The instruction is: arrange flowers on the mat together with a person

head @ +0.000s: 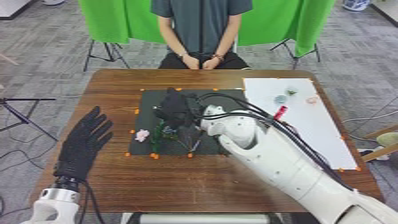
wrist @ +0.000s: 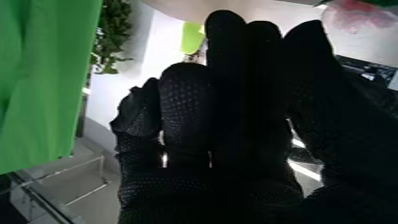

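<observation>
Head view: the brown wooden table (head: 187,192), seen from where I stand, bears a white sheet (head: 302,135) toward its right side and a dark mat (head: 209,147) near its middle. The left hand (head: 82,145), at the left of the table and apart from the mat, is released, its fingers straight. The right hand (head: 176,107) is over the dark mat; the right wrist view shows it mostly closed, its longer fingers curled. The flowers (head: 167,131) lie on the mat, near and partly beneath the right hand; their exact number I cannot tell. A small pink flower (head: 142,135) lies near the mat's left edge. Smallest, a slim red object (head: 281,112) lies at the white sheet, just beside the right arm.
</observation>
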### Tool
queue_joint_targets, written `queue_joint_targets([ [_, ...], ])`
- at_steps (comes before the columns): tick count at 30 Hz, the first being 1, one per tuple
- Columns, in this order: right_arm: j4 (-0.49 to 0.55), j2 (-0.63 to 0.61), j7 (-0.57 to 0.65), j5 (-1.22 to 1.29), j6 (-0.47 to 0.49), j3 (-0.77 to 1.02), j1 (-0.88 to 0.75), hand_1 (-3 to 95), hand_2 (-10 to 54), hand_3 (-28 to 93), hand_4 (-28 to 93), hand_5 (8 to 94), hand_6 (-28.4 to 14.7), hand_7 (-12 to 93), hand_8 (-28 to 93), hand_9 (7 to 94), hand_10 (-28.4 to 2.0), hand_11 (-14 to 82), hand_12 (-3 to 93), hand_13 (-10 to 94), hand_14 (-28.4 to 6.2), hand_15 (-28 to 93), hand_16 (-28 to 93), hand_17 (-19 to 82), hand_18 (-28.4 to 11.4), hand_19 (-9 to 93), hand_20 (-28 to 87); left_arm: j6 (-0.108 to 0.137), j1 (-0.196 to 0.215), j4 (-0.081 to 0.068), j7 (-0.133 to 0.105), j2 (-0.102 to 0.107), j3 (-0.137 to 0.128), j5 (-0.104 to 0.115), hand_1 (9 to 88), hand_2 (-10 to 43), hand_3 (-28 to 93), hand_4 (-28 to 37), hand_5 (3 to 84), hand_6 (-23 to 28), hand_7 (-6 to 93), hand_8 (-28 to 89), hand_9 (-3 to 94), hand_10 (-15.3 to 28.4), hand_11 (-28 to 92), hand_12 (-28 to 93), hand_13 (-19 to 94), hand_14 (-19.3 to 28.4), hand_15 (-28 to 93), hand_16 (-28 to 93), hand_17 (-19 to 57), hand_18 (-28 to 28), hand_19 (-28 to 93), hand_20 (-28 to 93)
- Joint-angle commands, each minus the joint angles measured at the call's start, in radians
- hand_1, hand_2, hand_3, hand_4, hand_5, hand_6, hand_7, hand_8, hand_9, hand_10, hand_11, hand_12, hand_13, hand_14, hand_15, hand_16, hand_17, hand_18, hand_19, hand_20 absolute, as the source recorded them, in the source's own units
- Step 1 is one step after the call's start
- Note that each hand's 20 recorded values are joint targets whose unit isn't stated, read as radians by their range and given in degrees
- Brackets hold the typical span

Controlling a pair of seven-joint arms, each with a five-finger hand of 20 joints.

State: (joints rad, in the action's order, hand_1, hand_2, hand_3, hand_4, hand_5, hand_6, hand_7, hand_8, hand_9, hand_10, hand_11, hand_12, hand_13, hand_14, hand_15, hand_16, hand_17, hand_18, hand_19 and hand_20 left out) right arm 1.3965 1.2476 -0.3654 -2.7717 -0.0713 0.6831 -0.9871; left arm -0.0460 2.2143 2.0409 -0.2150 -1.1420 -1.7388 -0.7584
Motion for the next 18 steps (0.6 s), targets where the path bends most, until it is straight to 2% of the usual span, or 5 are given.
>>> queue_joint_targets([
  [1,0.284,-0.129,0.137,0.256,0.104,0.155,-0.108,40.7,-9.1,77,-28,59.6,3.1,44,-7,68.6,-7.3,27.6,30.2,63,-6.0,76,25,29,-17.7,84,53,-0.011,0.02,0.009,0.008,-0.031,-0.004,-0.005,27.0,-1.1,69,-27.3,25.2,1.8,18.6,-11,18.6,9.6,18,16,17,11.0,15,6,-13.0,19.3,37,11],
  [6,0.524,-0.281,0.275,0.682,0.248,0.452,-0.321,33.2,-1.7,86,-27,55.3,1.0,34,-14,59.6,-9.9,31.3,23.7,56,-8.0,69,22,23,-18.1,75,48,-0.004,0.032,0.018,-0.007,-0.04,-0.001,-0.004,27.1,-1.0,69,-27.2,25.4,2.0,18.2,-10,18.5,9.7,18,16,17,11.3,15,6,-13.0,19.3,37,11],
  [11,0.651,-0.375,0.408,1.477,0.383,0.893,-0.675,30.8,-3.3,88,-25,44.5,-1.7,29,-16,45.5,-11.3,26.1,22.6,42,-9.7,52,17,15,-19.3,59,38,0.005,0.043,0.027,-0.032,-0.057,-0.005,-0.004,27.0,-0.9,68,-27.0,25.5,2.1,18.0,-10,18.6,9.8,18,16,17,11.5,15,6,-13.0,19.4,37,11],
  [15,0.717,-0.352,0.42,1.838,0.284,1.139,-0.98,24.0,-6.7,87,-23,36.7,-3.8,17,-10,37.0,-13.1,13.4,22.9,34,-12.0,29,23,11,-21.1,51,31,0.015,0.05,0.027,-0.043,-0.088,-0.013,-0.004,27.1,-0.9,68,-26.9,25.5,2.0,17.9,-10,18.6,9.8,18,16,17,11.5,14,6,-13.0,19.4,37,11],
  [18,0.766,-0.288,0.408,1.854,0.211,1.21,-1.104,21.4,-6.8,86,-23,30.9,-4.5,11,-8,33.4,-13.6,6.8,22.5,32,-13.2,19,26,10,-21.3,45,28,0.006,0.054,0.027,-0.036,-0.097,-0.021,-0.005,27.0,-1.0,68,-26.8,25.5,2.0,17.7,-10,18.7,9.9,18,16,17,11.5,14,6,-13.0,19.4,37,11],
])
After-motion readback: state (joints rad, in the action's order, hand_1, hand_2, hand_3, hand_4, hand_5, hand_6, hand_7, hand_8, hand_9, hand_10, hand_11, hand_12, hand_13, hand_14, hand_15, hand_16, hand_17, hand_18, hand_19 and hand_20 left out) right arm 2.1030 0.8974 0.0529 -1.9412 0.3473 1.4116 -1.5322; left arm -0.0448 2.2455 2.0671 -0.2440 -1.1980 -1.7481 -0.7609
